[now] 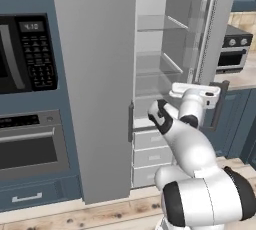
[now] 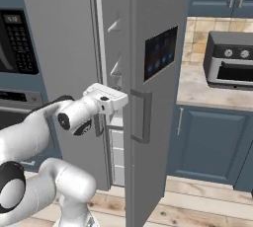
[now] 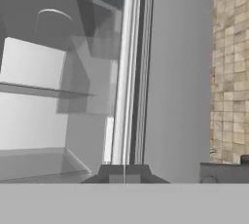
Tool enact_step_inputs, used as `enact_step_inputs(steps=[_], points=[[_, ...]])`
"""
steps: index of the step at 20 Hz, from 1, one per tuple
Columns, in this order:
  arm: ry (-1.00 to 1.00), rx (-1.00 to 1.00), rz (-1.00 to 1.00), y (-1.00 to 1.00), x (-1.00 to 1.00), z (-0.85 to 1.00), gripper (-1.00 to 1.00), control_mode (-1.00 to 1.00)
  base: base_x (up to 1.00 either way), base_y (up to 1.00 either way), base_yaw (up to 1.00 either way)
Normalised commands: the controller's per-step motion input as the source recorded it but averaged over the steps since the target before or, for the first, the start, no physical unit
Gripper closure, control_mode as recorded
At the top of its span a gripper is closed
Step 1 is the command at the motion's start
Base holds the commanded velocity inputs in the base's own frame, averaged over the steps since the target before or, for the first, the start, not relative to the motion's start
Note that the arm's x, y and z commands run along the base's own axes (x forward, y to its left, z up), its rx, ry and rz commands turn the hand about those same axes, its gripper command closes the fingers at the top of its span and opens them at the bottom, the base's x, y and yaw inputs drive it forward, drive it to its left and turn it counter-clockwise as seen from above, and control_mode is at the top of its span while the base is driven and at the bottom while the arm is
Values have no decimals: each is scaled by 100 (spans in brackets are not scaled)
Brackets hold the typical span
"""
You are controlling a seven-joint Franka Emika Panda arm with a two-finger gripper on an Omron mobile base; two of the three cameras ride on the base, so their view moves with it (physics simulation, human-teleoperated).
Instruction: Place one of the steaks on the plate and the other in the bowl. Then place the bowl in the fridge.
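The fridge (image 1: 95, 84) stands tall and grey, its right door (image 2: 153, 73) swung open toward me. Inside, pale walls, clear glass shelves (image 1: 160, 66) and white drawers (image 1: 150, 155) show with nothing on them. My gripper (image 3: 124, 175) is shut and holds nothing, its tips pressed together. It sits just at the inner edge of the open door (image 3: 175, 72), at about handle height. In the right base view, the gripper (image 2: 121, 103) touches or nearly touches the door's edge, left of the dark handle (image 2: 143, 117). The steaks, the plate and the bowl are out of view.
A black microwave (image 1: 25, 54) and a built-in oven (image 1: 30, 146) fill the wall left of the fridge. Right of the open door are a counter (image 2: 207, 90) with a toaster oven (image 2: 230, 63) and blue cabinets (image 2: 210, 142) below. A wood floor lies in front.
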Motion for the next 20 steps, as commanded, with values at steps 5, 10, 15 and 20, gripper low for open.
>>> enact_step_inputs(steps=[5, 10, 15, 20], points=[[8, 1, 0, 0, 24, -3, 100, -100, 0, 0, 0], [6, 0, 0, 0, 23, -5, 100, -100, 0, 0, 0], [17, 1, 0, -2, 84, -17, 100, -100, 0, 0, 0], [22, 3, -14, -82, 44, -5, 100, -100, 0, 0, 0]])
